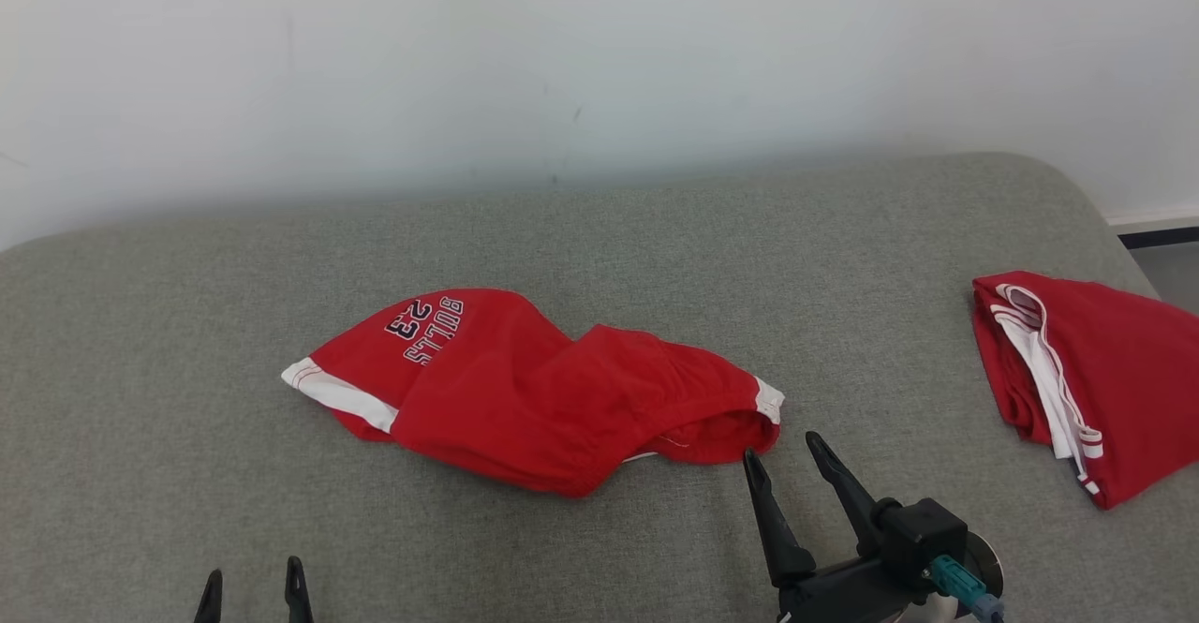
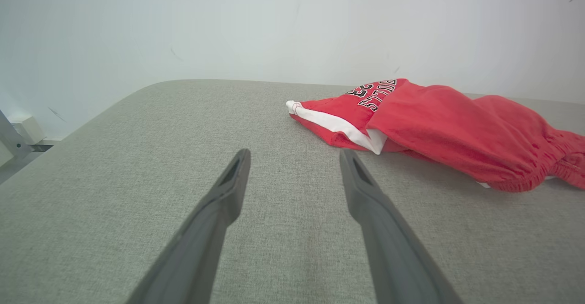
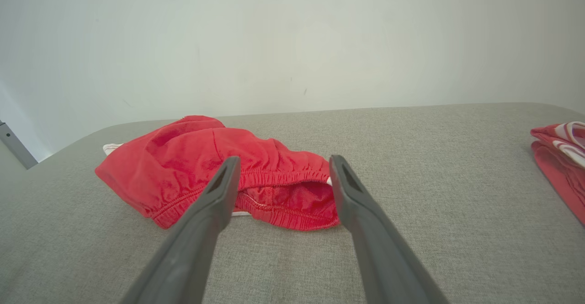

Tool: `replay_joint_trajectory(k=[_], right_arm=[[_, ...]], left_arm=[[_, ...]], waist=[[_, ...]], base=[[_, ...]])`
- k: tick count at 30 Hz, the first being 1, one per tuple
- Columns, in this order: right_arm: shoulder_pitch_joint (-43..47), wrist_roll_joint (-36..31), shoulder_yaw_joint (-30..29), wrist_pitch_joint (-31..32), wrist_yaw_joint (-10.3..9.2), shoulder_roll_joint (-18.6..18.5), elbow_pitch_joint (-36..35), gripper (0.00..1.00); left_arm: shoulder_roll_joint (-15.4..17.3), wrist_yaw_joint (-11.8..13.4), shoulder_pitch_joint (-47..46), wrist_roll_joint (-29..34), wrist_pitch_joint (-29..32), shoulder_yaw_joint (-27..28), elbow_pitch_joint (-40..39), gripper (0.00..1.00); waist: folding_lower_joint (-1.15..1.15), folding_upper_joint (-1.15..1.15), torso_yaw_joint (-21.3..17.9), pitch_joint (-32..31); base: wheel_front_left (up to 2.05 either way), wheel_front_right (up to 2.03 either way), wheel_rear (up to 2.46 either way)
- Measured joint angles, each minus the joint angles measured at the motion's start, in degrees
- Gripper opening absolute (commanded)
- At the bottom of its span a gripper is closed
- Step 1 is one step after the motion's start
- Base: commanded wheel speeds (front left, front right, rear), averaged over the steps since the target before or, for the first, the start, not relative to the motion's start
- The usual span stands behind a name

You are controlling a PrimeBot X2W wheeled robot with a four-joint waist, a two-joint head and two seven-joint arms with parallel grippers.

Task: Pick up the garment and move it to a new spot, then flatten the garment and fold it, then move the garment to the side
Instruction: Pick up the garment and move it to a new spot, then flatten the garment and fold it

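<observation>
Garment (image 1: pixel 534 398) lies crumpled; left claw (image 1: pixel 254 569) and right claw (image 1: pixel 781 445) gape empty; a shallow pinch might snag one layer.

garment (image 1: pixel 534 398) reading as soft red cloth, matt, crumpling; white trim looking smoother. table (image 1: pixel 187 323) wearing coarse grey woven fabric, matt. folded red piece (image 1: pixel 1115 379) showing same matt cloth. left gripper (image 1: pixel 254 569), right gripper (image 1: pixel 781 448) showing smooth matt dark plastic. wall (image 1: pixel 599 61) looking matt, lightly scuffed.
</observation>
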Motion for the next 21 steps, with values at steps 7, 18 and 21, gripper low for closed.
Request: replay_joint_trajectory(k=[7,18,21], right_arm=[[0.0,0.0,0.0,0.0,0.0,0.0,0.1,1.0],[0.0,-0.3,2.5,0.0,0.0,0.0,2.0,1.0],[-0.7,-0.3,3.5,0.0,0.0,0.0,3.3,1.0]], left_arm=[[-0.1,0.1,-0.1,-0.3,0.0,-0.2,0.2,1.0],[-0.1,0.1,-0.9,-1.0,0.0,-3.0,0.6,1.0],[-0.2,0.2,-1.7,-1.0,0.0,-4.2,0.7,1.0]], waist=[[0.0,0.0,0.2,0.2],[0.0,0.0,2.7,0.9],[0.0,0.01,4.7,1.5]], base=[[0.0,0.0,0.0],[0.0,0.0,0.0],[0.0,0.0,0.0]])
